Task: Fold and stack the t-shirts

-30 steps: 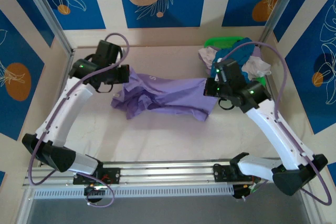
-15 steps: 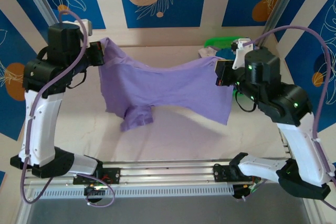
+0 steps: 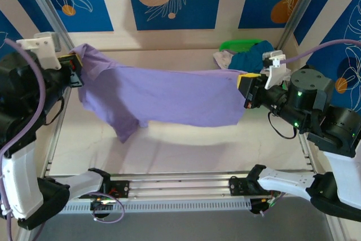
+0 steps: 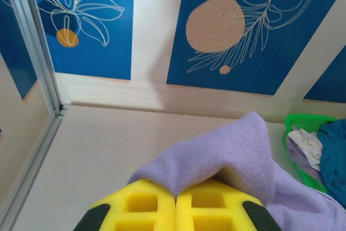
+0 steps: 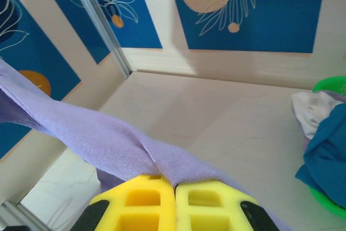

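Observation:
A lavender-purple t-shirt (image 3: 169, 97) hangs stretched in the air between both arms, high above the table. My left gripper (image 3: 78, 67) is shut on its left corner; in the left wrist view the cloth (image 4: 227, 152) bunches out from between the yellow fingers (image 4: 143, 204). At the right, my right gripper (image 3: 243, 86) is shut on the other corner, the cloth (image 5: 102, 136) running off to the left from its fingers (image 5: 213, 204). A sleeve (image 3: 127, 128) dangles below. A teal-blue t-shirt (image 3: 248, 60) and white ones (image 3: 224, 58) lie heaped in the basket.
The green plastic basket (image 3: 237, 44) stands at the back right corner against the wall. An aluminium post (image 4: 32, 52) rises at the back left. The pale tabletop (image 3: 180, 150) lies below the hanging shirt.
Both arms have risen and spread apart, lifting the purple shirt from a slack, bunched hang between the grippers into a taut span higher up.

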